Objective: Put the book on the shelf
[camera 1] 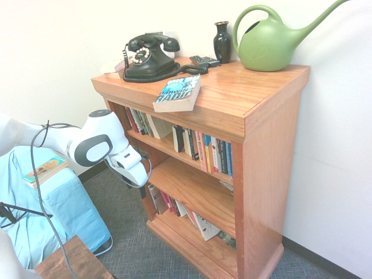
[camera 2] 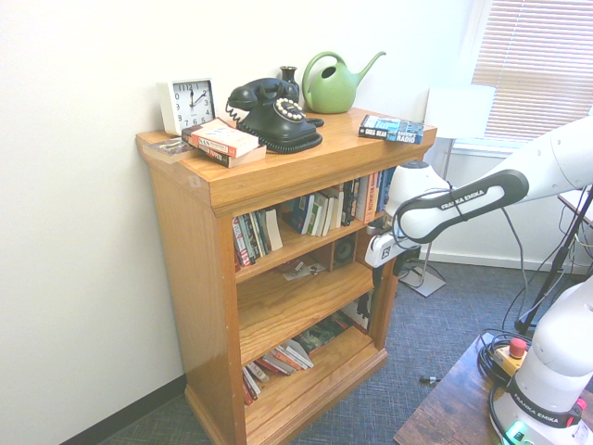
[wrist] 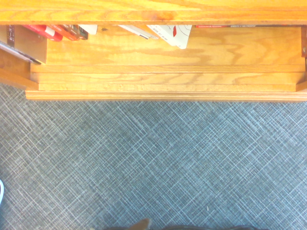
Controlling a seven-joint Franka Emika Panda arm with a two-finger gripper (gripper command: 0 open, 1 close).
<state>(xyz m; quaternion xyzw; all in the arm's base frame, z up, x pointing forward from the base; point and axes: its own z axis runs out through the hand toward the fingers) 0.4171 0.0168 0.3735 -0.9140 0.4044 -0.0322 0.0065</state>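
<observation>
The book [camera 1: 177,93], blue and black with white title lettering, lies flat at the front edge of the top board of the shelf [camera 1: 264,151], slightly overhanging it. From the other side, the book [camera 2: 391,129] rests near the top's right corner of the shelf [camera 2: 195,278]. My gripper [camera 1: 142,189] hangs below it, in front of the middle boards, pointing down at the carpet, open and empty. The gripper [camera 2: 398,266] is apart from the book. The wrist view looks down on the shelf's base [wrist: 163,81] and grey carpet.
On top stand a black telephone [camera 1: 150,57], dark vase [camera 1: 222,42], green watering can [camera 1: 270,40], clock [camera 2: 187,104] and stacked books [camera 2: 220,143]. Rows of books [camera 1: 206,152] stand on the upper and bottom inner boards. A blue-covered seat [camera 1: 46,209] holds a thin book [camera 1: 45,170]. A small dark table [camera 1: 72,261] stands nearby.
</observation>
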